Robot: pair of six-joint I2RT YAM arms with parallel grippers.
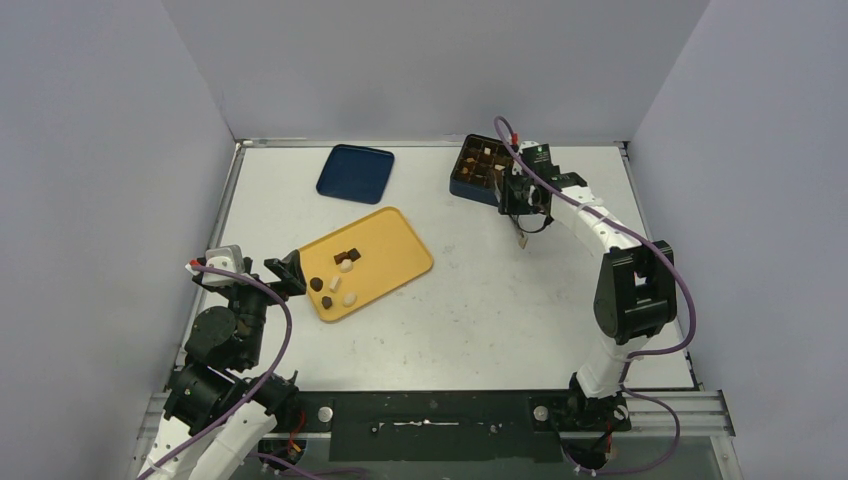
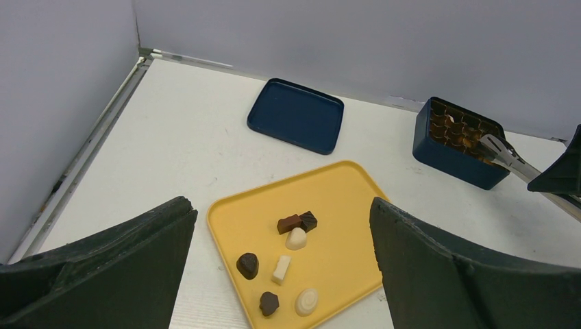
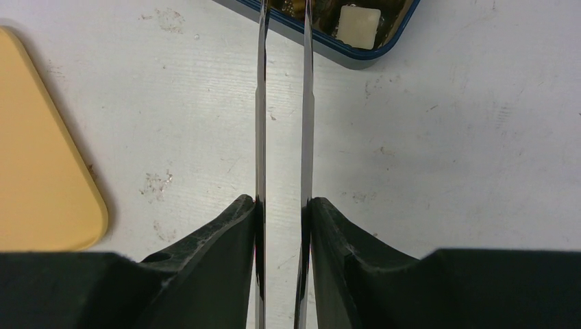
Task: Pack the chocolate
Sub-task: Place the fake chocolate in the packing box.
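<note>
Several chocolates (image 2: 294, 238), dark brown, caramel-brown and white, lie on the yellow tray (image 2: 342, 199), seen from above as chocolates (image 1: 340, 272) on the tray (image 1: 395, 250). My left gripper (image 1: 288, 275) hovers wide open at the tray's near-left edge, nothing between its fingers (image 2: 123, 260). My right gripper (image 1: 525, 195) is shut on metal tweezers (image 3: 260, 103). The tweezers' (image 2: 507, 156) tips reach over the dark blue gridded box (image 1: 480, 172), which holds more chocolate, including a white piece (image 3: 360, 26). The tips run out of the right wrist view.
The box's dark blue lid (image 1: 355, 173) lies flat at the back, left of the box. Grey walls close the table's left, back and right sides. A corner of the yellow tray (image 3: 41, 171) shows left of the tweezers.
</note>
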